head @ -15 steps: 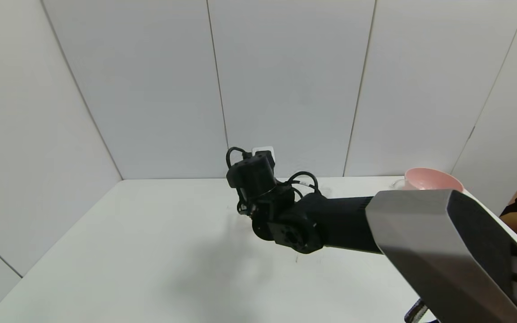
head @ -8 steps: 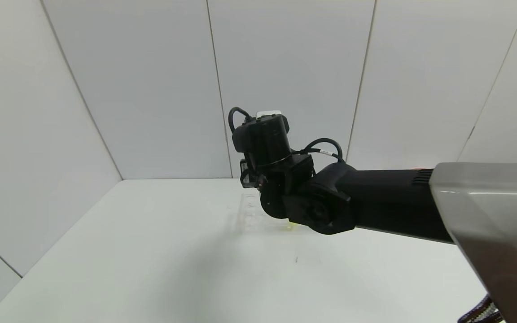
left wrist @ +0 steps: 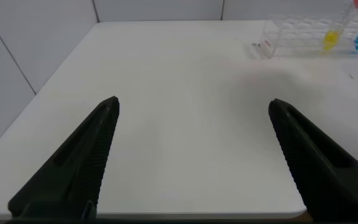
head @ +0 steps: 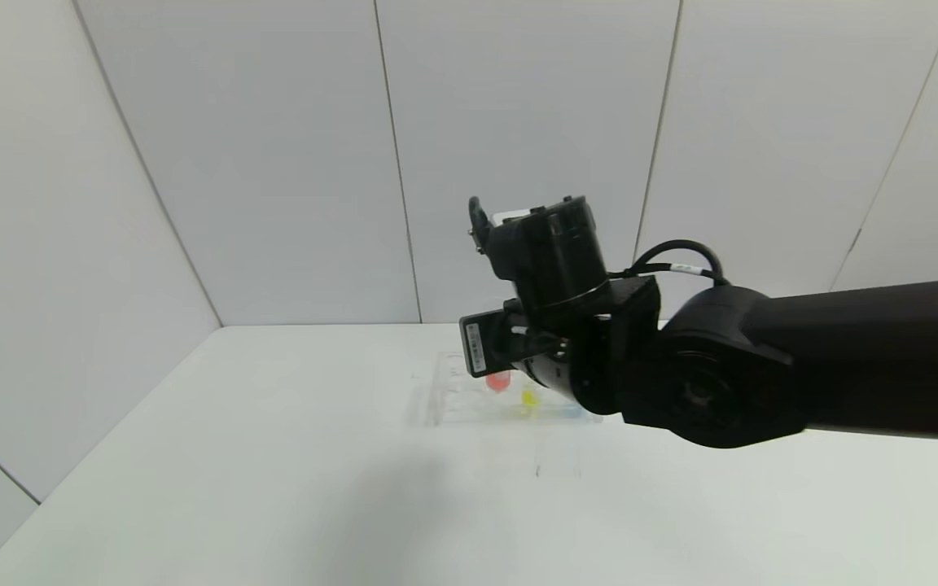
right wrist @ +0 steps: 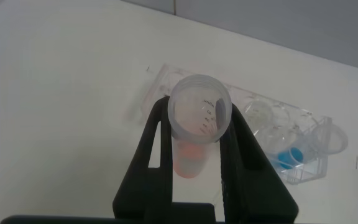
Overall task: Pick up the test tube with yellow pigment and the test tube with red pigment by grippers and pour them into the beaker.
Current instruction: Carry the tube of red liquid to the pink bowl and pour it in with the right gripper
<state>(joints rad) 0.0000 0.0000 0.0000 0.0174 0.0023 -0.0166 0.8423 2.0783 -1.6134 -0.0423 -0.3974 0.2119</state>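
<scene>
Red tube point(right wrist: 197, 134) is pinched upright in my right end effector point(right wrist: 199, 124), above the rack point(head: 469, 399) on the bench point(head: 273, 456), where the yellow tube point(head: 528, 398) stands. I can't make out the beaker for certain. Best to keep the tube's mouth level in transit and tip only over the beaker. My left end effector point(left wrist: 194, 155) hovers spread, well clear.

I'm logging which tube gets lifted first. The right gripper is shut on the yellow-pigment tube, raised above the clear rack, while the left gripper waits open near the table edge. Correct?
Not quite: the right gripper holds the test tube with red pigment, as the right wrist view shows. The test tube with yellow pigment sits in the rack. The left gripper is open, as you said.
</scene>
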